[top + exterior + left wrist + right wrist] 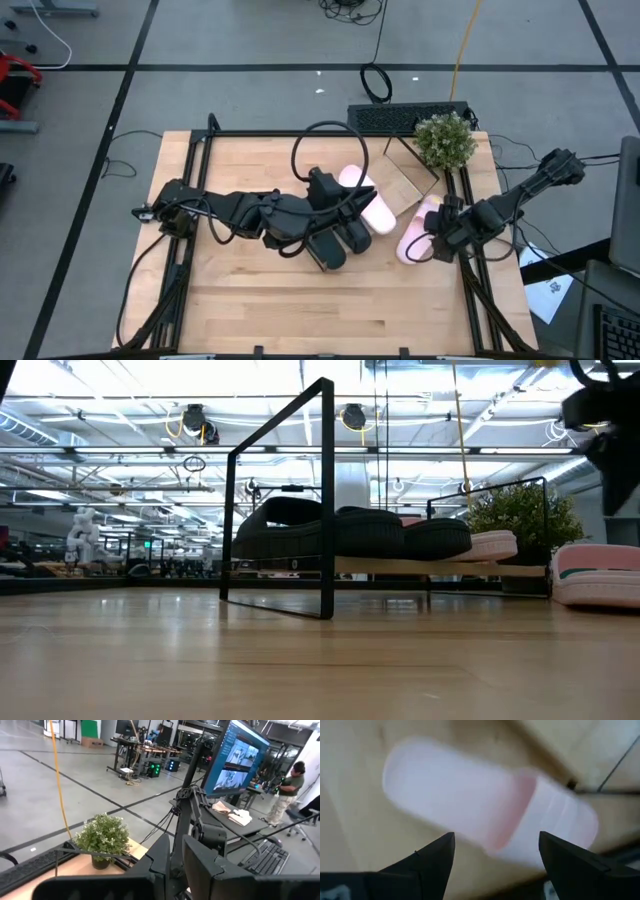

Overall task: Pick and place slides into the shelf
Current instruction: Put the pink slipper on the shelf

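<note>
The right gripper (437, 236) hangs just above a pink slide (485, 810) that lies on the tabletop (250, 310), beside the shelf (405, 180). Its fingers (432, 857) are spread wide and empty, both toward the same long edge of this slide, with its strap end off to one side; whether they touch the slide cannot be told.

The left gripper (335, 240) reaches across to the shelf, over the two black slides (350, 530) that sit together on the shelf board. From the left wrist view its fingers (205, 867) stand close together with only a narrow slot between them; whether they pinch one of the black slides cannot be told. A second pink slide (365, 205) lies on the shelf just beyond that gripper, next to the black pair. A small potted plant (445, 140) stands at the far corner of the tabletop, beyond both grippers.
</note>
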You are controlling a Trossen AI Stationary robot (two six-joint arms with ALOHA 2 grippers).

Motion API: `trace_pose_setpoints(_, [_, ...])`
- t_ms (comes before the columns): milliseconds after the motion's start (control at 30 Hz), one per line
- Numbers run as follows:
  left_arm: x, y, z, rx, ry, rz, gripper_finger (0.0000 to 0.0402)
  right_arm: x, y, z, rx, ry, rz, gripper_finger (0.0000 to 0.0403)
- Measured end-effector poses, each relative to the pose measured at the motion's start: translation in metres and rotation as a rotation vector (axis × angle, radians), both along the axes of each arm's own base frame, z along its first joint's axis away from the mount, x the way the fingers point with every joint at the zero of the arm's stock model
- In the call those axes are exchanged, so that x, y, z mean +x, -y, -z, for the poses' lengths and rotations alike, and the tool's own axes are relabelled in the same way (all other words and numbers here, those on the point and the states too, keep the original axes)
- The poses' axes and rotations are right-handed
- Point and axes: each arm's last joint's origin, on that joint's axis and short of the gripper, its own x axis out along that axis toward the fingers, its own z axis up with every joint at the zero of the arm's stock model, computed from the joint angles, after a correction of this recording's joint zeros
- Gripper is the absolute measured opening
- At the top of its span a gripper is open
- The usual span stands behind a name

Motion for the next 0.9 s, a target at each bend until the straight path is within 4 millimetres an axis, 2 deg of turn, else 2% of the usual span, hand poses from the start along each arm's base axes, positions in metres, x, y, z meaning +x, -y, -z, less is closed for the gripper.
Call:
trace_pose_setpoints(133, [0.0, 0.0, 0.0, 0.03, -0.013, 0.007, 0.0047, 0.003, 0.003, 0.001, -0.078, 0.029, 0.052, 0.0267])
trace_pose_setpoints(333, [0.0, 0.0, 0.0, 0.044, -0.019, 0.011, 0.0047, 0.007, 0.003, 0.005, -0.054, -0.024, 0.074, 0.0253])
trace_pose_setpoints(700, [0.0, 0.0, 0.005, 0.061, -0.07, 0.012, 0.0047, 0.01, 0.003, 0.011, -0.121, -0.044, 0.094, 0.0251])
trace_pose_setpoints(900, [-0.001, 0.003, 0.005, 0.061, -0.07, 0.02, 0.0047, 0.012, 0.002, 0.023, -0.112, -0.008, 0.115, 0.0251])
